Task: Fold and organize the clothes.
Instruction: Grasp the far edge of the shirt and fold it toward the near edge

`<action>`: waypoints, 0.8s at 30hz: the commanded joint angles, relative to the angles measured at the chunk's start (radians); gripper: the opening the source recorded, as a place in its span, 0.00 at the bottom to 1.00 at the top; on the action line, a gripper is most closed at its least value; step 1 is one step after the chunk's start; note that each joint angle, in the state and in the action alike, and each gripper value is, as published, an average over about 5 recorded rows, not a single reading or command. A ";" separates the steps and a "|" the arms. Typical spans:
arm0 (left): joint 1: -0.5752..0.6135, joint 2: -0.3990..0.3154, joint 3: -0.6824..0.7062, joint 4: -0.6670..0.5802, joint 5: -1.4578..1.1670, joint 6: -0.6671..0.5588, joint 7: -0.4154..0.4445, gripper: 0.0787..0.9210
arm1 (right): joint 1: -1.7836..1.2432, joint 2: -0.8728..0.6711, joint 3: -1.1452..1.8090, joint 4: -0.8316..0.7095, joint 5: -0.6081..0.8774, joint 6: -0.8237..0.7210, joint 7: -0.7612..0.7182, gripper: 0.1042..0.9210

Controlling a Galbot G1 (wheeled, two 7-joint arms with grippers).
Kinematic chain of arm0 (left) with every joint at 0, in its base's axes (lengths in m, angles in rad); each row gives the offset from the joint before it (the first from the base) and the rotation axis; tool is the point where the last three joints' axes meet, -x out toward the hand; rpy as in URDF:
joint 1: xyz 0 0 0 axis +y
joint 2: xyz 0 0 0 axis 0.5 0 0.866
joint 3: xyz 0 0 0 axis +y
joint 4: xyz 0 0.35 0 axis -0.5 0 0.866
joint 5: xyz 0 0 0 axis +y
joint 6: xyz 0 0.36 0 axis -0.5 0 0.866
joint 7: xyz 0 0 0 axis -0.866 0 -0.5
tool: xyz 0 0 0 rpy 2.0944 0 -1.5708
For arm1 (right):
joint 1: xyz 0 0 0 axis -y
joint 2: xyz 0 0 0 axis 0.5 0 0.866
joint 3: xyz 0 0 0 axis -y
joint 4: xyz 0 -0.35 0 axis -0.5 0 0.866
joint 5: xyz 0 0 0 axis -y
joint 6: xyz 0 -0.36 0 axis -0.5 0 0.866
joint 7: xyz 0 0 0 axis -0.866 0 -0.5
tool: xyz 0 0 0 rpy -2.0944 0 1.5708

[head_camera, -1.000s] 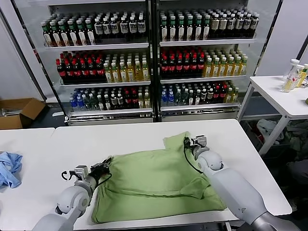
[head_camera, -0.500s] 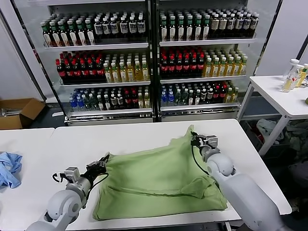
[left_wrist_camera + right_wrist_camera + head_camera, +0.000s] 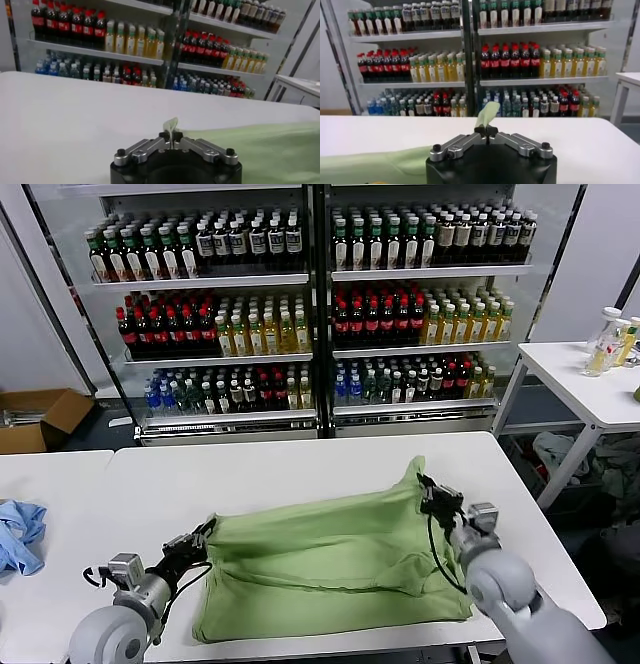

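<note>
The light green polo shirt [image 3: 330,569] lies partly folded on the white table [image 3: 260,474], its far edge lifted and stretched between both grippers. My left gripper [image 3: 203,534] is shut on the shirt's left edge; in the left wrist view [image 3: 171,136] a strip of green cloth [image 3: 171,124] sticks out between the closed fingertips. My right gripper [image 3: 427,487] is shut on the shirt's right edge, raised into a peak; in the right wrist view [image 3: 485,131] green cloth [image 3: 487,113] stands up from the closed fingertips. Collar, buttons and logo are hidden.
A light blue garment [image 3: 20,534] lies at the table's left edge. Drink shelves [image 3: 300,304] stand behind the table. A second white table [image 3: 590,374] with bottles is at the right, a cardboard box [image 3: 35,416] on the floor at the left.
Both grippers have pulled the shirt's far edge toward me and lifted it. The right gripper moved right and nearer, the left gripper nearer. The cloth between them is now taut.
</note>
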 commanded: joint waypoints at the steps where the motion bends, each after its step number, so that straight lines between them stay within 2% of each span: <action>1: 0.117 -0.010 -0.031 -0.062 0.066 0.007 0.005 0.02 | -0.364 -0.008 0.181 0.209 -0.037 0.009 0.003 0.00; 11: 0.146 -0.016 -0.032 -0.048 0.171 0.018 0.009 0.02 | -0.431 0.037 0.189 0.196 -0.073 -0.006 0.038 0.00; 17: 0.133 -0.046 -0.013 -0.038 0.237 0.008 0.009 0.02 | -0.405 0.069 0.139 0.187 -0.182 -0.026 0.003 0.01; 20: 0.134 -0.078 -0.007 -0.051 0.299 -0.014 -0.020 0.08 | -0.394 0.081 0.119 0.191 -0.207 -0.022 -0.002 0.06; 24: 0.168 -0.126 -0.003 -0.086 0.371 -0.044 -0.087 0.22 | -0.393 0.080 0.118 0.187 -0.231 -0.011 -0.002 0.20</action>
